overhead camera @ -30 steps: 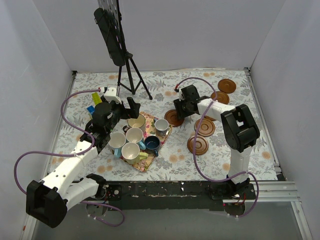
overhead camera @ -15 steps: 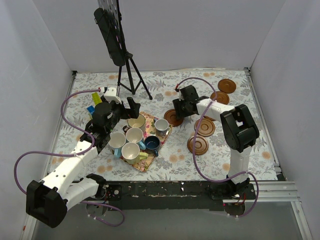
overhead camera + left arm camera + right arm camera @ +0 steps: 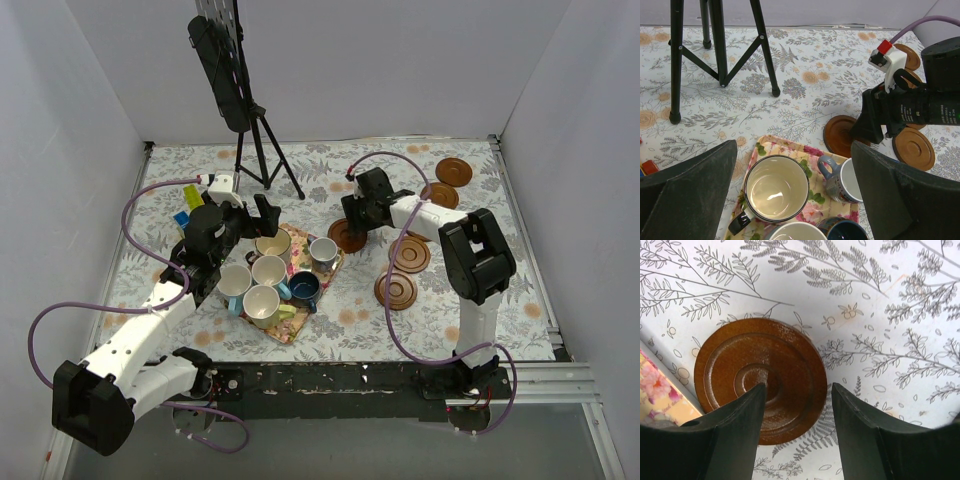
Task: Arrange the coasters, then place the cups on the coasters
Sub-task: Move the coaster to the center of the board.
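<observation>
The coaster [image 3: 760,380], probably a light, stiff wooden disc best pinched across its raised rim, lies flat on the table [image 3: 900,315] just beside the floral tray [image 3: 657,387], under the right fingers [image 3: 730,440], spread and gripping nothing, while the left fingers [image 3: 685,195] gape empty above the cups [image 3: 776,187].

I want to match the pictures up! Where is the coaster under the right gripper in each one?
Top external: the coaster lies mid-table, just right of the floral mat.
Left wrist: right of centre, past the mat's far edge.
Right wrist: left of centre, large.
Shared landmark: the floral mat, beside it in all three.
</observation>
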Robot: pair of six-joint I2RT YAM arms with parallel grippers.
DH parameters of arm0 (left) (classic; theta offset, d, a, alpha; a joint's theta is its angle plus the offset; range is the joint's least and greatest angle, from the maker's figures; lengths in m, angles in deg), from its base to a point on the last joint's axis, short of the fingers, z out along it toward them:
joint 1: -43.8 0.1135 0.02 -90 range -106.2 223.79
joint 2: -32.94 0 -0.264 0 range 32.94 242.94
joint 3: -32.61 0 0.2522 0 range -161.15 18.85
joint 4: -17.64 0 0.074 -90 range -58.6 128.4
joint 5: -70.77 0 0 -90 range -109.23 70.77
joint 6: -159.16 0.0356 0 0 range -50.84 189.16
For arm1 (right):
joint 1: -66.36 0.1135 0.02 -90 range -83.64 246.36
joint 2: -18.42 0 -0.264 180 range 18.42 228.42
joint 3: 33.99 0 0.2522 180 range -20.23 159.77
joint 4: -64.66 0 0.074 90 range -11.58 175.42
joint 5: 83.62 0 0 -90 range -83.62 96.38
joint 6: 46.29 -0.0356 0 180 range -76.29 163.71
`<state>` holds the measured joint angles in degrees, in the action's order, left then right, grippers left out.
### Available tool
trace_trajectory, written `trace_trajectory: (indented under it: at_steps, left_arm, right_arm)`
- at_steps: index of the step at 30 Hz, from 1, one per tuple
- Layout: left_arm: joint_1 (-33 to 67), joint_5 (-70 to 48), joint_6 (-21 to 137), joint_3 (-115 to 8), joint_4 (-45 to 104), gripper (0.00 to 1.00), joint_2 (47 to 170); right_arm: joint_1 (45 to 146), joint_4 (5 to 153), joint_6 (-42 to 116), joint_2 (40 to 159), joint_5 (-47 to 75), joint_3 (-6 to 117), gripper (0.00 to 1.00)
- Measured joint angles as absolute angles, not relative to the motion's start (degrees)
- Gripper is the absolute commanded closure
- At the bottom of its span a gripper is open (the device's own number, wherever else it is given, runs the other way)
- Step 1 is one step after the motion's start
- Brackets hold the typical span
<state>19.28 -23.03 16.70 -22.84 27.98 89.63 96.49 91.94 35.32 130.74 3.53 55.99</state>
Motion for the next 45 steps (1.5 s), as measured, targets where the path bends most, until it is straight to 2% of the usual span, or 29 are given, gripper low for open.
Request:
trace_trajectory:
  at_steps: [7, 15, 23, 45]
  left_arm:
    - [19.28, -23.00, 16.70, -22.84, 27.96, 0.02, 89.63]
    - [19.28, -22.96, 16.67, -22.84, 27.98, 0.02, 89.63]
    - [19.28, -22.96, 16.70, -22.84, 27.98, 0.02, 89.63]
    - [19.28, -23.00, 16.70, -22.84, 27.98, 0.02, 89.63]
  right_arm:
    - [96.51, 91.06, 38.23, 133.14, 4.06, 57.15, 0.37]
    - [96.80, 90.71, 38.86, 133.18, 1.04, 57.13, 0.48]
    - [97.04, 88.31, 37.40, 130.30, -3.62, 52.54, 0.53]
    - [96.38, 85.86, 35.21, 120.68, -5.15, 39.77, 0.54]
